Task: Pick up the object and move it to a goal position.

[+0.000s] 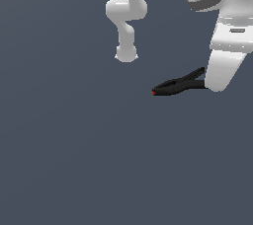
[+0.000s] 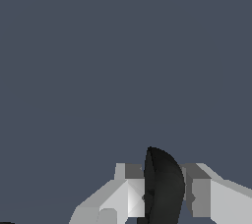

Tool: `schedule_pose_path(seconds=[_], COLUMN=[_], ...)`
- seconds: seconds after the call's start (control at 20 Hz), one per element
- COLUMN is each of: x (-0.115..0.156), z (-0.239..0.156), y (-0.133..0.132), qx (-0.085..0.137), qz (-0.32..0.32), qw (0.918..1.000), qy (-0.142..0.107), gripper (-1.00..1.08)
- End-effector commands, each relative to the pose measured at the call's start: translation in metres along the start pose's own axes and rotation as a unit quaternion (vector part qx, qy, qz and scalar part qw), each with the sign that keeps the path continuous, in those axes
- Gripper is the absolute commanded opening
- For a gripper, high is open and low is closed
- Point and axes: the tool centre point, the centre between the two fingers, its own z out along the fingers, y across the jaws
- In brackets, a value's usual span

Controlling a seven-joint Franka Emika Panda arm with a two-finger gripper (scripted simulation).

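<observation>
1. Background: plain dark grey-blue surface (image 1: pixel 74 160), no goal marker visible.
2. The pincer (image 2: pixel 162 196) is clenched on the clamp (image 1: pixel 178 85), gripping its handle end; the red tip points to the exterior view's left.
3. Carry steadily; the off-centre hold may let the clamp pivot.
4. Maintain squeeze until placement.
</observation>
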Motion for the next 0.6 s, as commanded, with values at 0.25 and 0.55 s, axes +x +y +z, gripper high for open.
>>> schedule_pose_path(seconds=[0.25, 0.55], x=[0.024, 0.037], z=[-0.073, -0.106], y=[-0.024, -0.035], qx=[0.0, 0.0], qz=[0.0, 0.001], qw=[1.0, 1.0], qy=[0.001, 0.002], gripper=[-1.0, -1.0])
